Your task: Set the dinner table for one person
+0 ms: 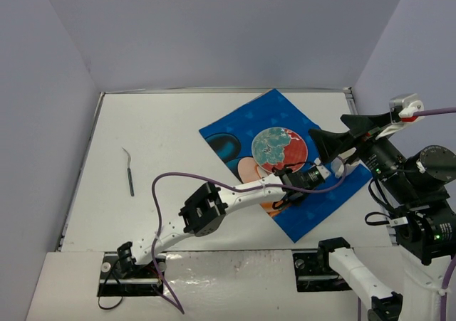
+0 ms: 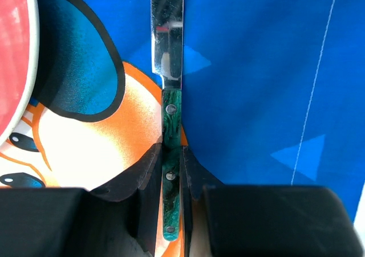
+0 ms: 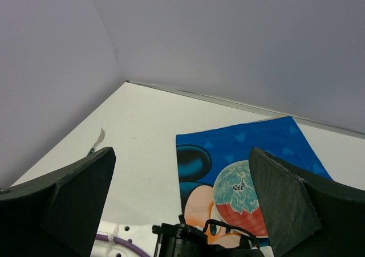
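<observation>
The dinner surface (image 1: 164, 129) carries a blue placemat (image 1: 249, 122) right of centre. Over it the left hand (image 2: 171, 154) clamps a green-handled knife (image 2: 171, 117). The right hand (image 3: 181, 154) gapes wide.

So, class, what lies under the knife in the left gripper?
The blue placemat, orange cartoon print beneath the knife handle. The left gripper fingers hide what lies beside it.
</observation>
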Controlling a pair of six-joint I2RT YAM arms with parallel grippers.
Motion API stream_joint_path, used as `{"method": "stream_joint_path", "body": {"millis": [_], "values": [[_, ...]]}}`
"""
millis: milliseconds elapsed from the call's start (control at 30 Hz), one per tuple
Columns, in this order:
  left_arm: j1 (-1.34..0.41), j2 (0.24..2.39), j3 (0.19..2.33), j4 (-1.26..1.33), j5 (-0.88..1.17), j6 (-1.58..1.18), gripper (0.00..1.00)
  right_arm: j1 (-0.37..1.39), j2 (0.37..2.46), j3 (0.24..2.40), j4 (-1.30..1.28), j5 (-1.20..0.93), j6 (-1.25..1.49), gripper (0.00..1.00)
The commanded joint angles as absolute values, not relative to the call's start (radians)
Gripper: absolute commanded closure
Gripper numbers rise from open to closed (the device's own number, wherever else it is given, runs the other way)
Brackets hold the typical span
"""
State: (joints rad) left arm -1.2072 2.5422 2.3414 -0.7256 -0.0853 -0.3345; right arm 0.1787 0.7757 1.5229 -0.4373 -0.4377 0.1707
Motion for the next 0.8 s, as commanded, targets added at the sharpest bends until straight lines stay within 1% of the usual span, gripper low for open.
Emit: {"method": "stream_joint_path", "body": {"millis": [0,233,333,467,533,600,667,767], "values": [[-1.209,2.524,2.412,-0.755,-0.084,-0.387,1.00,0.189,0.782,1.516,-0.365,-0.454,0.160,0.00],[-1.209,2.533,2.417,-0.762,-0.077,-0.419,0.99,0.196,0.782,1.508,-0.367,-0.448,0.152,0.00],[-1.209,2.531,2.416,-0.764,-0.079,-0.420,0.89,0.199,0.781,1.504,-0.367,-0.448,0.149,0.00],[-1.207,2.525,2.414,-0.765,-0.088,-0.417,0.69,0.202,0.779,1.499,-0.367,-0.448,0.147,0.00],[-1.209,2.522,2.414,-0.767,-0.093,-0.409,0.62,0.202,0.778,1.496,-0.367,-0.446,0.146,0.00],[-1.208,2.516,2.414,-0.769,-0.100,-0.399,0.58,0.202,0.776,1.494,-0.367,-0.446,0.146,0.00],[-1.207,2.503,2.410,-0.767,-0.111,-0.386,0.52,0.202,0.775,1.494,-0.367,-0.446,0.146,0.00],[-1.207,2.477,2.407,-0.766,-0.122,-0.371,0.48,0.202,0.775,1.497,-0.367,-0.446,0.146,0.00]]}}
